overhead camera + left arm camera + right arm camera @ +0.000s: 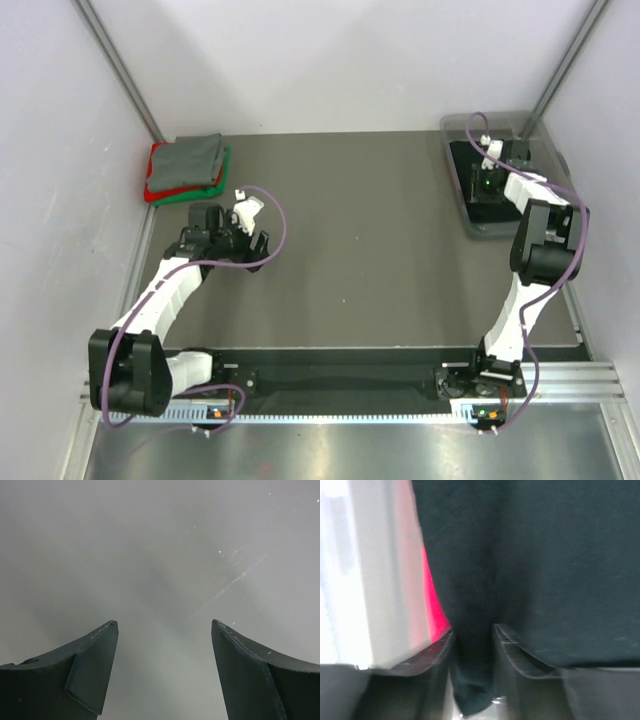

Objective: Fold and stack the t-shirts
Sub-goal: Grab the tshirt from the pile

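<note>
While left jaws gape, right jaws seemingly pinch one black tee (545, 555); three tees (190, 157) stacked.

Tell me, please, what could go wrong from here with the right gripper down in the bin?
1. The right gripper pinches only a narrow fold of the black t-shirt, so the cloth may slip out on lifting.
2. The hot-pink t-shirt lies right beside that fold and could be dragged up too.
3. The clear bin might shift if cloth snags on its wall.
</note>
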`<state>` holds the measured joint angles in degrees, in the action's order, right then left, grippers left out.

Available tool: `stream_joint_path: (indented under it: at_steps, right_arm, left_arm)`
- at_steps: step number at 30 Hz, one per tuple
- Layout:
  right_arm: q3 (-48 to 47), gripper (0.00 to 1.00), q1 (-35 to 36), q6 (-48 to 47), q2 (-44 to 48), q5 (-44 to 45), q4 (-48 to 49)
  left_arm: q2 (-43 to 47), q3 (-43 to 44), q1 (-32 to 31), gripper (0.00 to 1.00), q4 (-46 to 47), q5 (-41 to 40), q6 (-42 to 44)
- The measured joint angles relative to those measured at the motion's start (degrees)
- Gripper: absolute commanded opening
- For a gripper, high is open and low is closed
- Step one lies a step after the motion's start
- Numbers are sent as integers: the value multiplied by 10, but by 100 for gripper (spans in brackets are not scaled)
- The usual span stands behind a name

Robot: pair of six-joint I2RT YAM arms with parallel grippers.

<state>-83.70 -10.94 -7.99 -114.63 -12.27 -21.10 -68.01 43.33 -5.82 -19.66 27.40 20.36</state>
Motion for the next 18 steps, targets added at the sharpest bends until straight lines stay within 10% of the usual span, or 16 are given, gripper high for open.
stream_joint_path:
  at_steps: [3, 10, 18]
  right_arm:
    - [-5, 0, -3, -8, -6, 2, 0]
    - [11, 0, -8, -13, 37, 12, -2]
    - [23, 0, -1, -102, 306, 36, -44]
  left_arm:
    - [0, 0, 2, 80, -2, 0, 0]
    - [0, 0, 2, 89, -1, -13, -2]
    - [9, 22, 2, 99, -5, -47, -67]
